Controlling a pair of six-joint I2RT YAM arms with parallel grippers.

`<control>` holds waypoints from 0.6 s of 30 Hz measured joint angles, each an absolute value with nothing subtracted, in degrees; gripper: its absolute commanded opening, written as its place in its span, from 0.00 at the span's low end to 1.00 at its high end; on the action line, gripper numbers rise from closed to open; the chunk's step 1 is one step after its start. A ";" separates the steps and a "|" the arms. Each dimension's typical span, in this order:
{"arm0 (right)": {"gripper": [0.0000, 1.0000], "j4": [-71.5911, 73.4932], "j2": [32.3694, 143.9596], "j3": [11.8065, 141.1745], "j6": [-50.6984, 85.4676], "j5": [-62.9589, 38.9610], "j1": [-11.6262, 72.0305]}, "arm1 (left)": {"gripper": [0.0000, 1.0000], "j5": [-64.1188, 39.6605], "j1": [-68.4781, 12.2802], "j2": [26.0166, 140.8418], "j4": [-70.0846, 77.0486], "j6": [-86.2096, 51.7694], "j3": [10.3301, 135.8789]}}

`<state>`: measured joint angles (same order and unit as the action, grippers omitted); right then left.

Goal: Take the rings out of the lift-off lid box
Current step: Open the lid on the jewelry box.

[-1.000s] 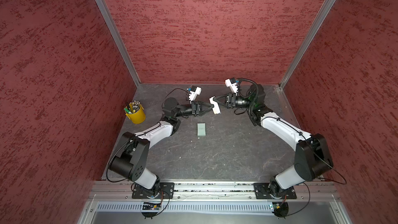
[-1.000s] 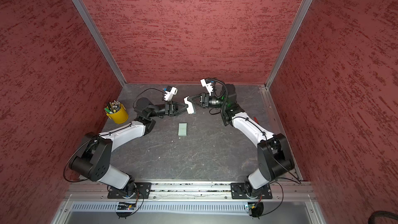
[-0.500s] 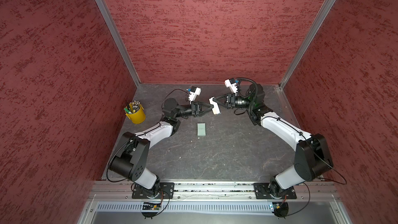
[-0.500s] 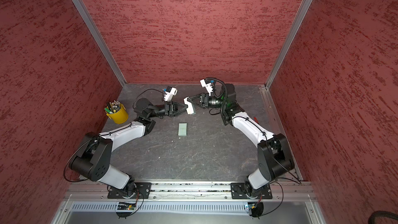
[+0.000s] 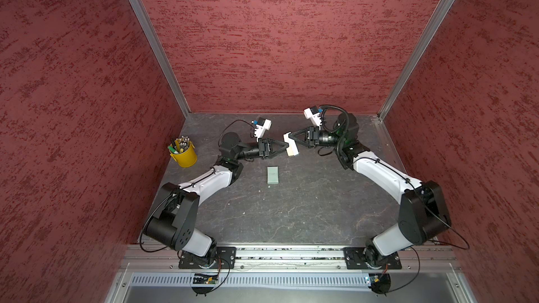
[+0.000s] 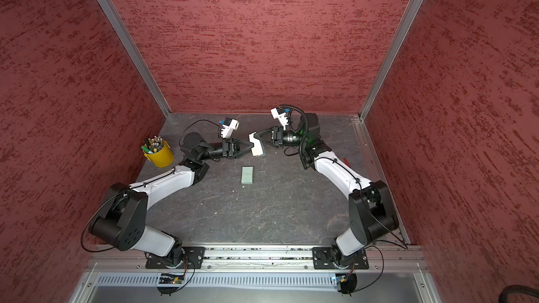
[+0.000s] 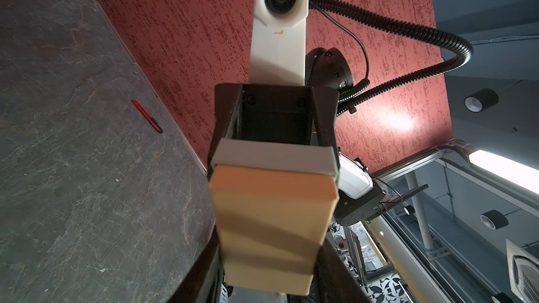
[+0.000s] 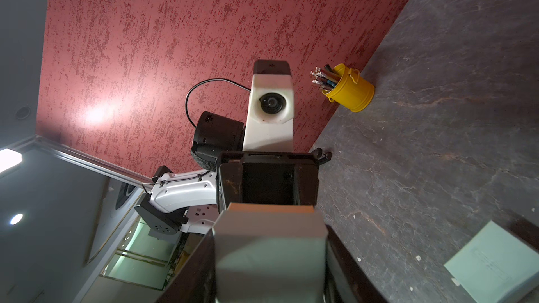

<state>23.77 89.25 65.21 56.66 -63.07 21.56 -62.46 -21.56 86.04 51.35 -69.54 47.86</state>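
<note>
Two sets of jaws share the lift-off lid box [image 5: 292, 147], held above the table [image 5: 291, 214] near its far edge: left jaws clamped on the tan base [image 7: 271, 217], right jaws on the mint lid [image 8: 269, 255]. I judge the lid only partly drawn off. No rings show, so all are left to take out. The box is turned sideways, lid toward the right arm; I cannot tell its long axis.

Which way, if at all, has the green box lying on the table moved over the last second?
No, it has not moved. In both top views the green box lies at the same spot relative to the yellow cup.
</note>
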 measured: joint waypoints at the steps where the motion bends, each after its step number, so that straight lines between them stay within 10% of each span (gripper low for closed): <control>1: 0.51 23.70 89.25 65.21 56.60 -63.11 21.37 | 0.34 -62.37 -21.52 85.93 51.16 -69.47 47.72; 18: 0.51 3.79 86.02 70.72 41.80 -57.32 16.08 | 0.34 -62.35 -20.51 83.70 47.03 -67.77 46.81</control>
<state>3.79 86.02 70.72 41.80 -57.32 16.08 -62.35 -20.51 83.70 47.03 -67.77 46.81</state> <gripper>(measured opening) 0.516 0.463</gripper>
